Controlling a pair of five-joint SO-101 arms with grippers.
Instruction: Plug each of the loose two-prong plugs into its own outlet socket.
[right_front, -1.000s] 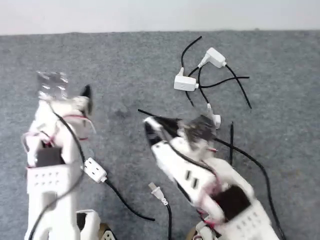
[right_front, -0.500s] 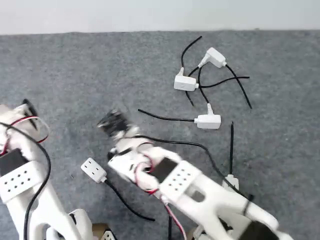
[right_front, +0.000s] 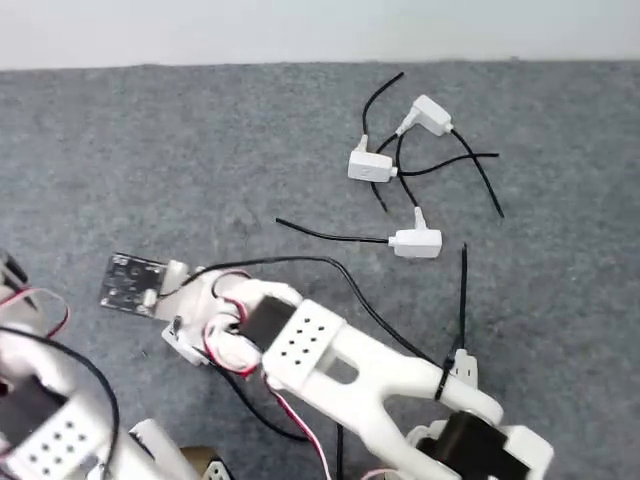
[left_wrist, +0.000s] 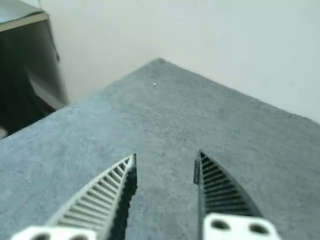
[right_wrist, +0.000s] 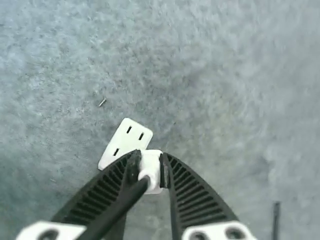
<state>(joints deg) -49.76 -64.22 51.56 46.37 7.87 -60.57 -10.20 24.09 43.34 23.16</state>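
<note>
A white outlet socket with slots in its face lies on the grey carpet, seen in the high view as a white block at the lower left. My right gripper is shut on a separate white plug with a black cord, above that block. The right arm lies across the lower middle of the table. My left gripper is open over bare carpet, with nothing between its fingers. The left arm sits at the lower left corner.
Three white plug pieces with tangled black cords lie at the back right. Another white piece on a black cord sits beside the right arm. The carpet's far left and middle are bare. A pale wall runs behind.
The right arm swung left from the table's middle to the outlet socket and its fingers now hold a white plug above the socket. The left arm drew back toward the lower left edge.
</note>
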